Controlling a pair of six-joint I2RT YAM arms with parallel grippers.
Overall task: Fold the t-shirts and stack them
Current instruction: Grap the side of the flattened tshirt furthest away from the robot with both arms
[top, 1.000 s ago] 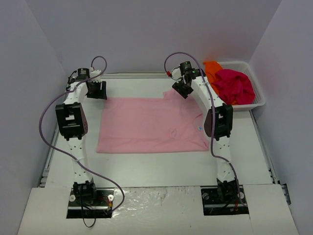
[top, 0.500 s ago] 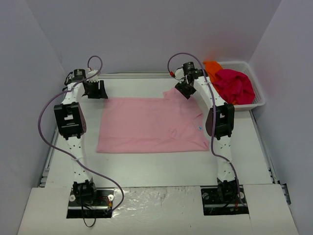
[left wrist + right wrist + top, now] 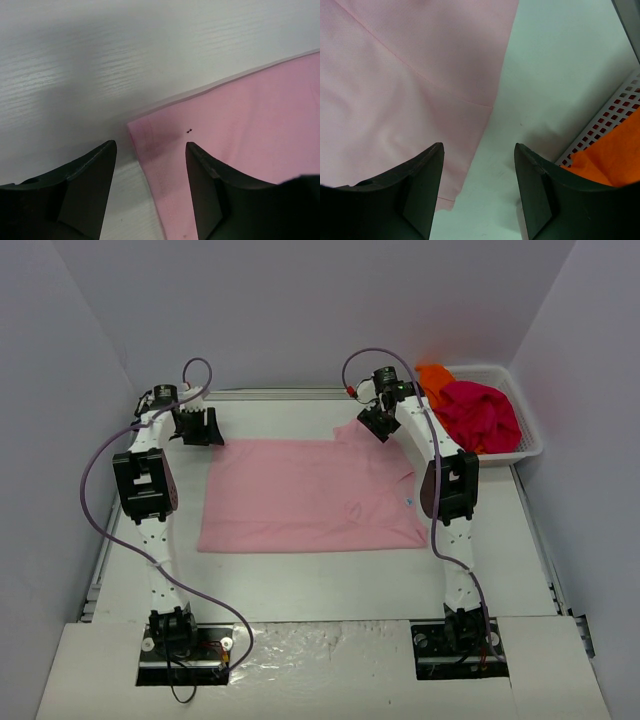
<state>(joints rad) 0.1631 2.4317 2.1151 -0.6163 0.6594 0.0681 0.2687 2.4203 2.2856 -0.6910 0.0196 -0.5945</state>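
Observation:
A light pink t-shirt (image 3: pixel 305 495) lies flat on the white table, with a small white neck label (image 3: pixel 408 500) near its right side. My left gripper (image 3: pixel 203 430) is open and empty just above the shirt's far left corner (image 3: pixel 150 135), which lies between its fingers. My right gripper (image 3: pixel 371 427) is open and empty over the shirt's far right sleeve edge (image 3: pixel 470 130). A magenta-red shirt (image 3: pixel 480 415) and an orange shirt (image 3: pixel 434 378) lie crumpled in the basket; the orange one also shows in the right wrist view (image 3: pixel 615 160).
A white plastic mesh basket (image 3: pixel 532 445) stands at the far right of the table; its wall shows in the right wrist view (image 3: pixel 600 127). Grey walls close in the back and both sides. Bare white table (image 3: pixel 300 585) lies in front of the pink shirt.
My left gripper has shifted slightly right toward the shirt's far left corner. My right gripper has barely moved. The shirt has not moved.

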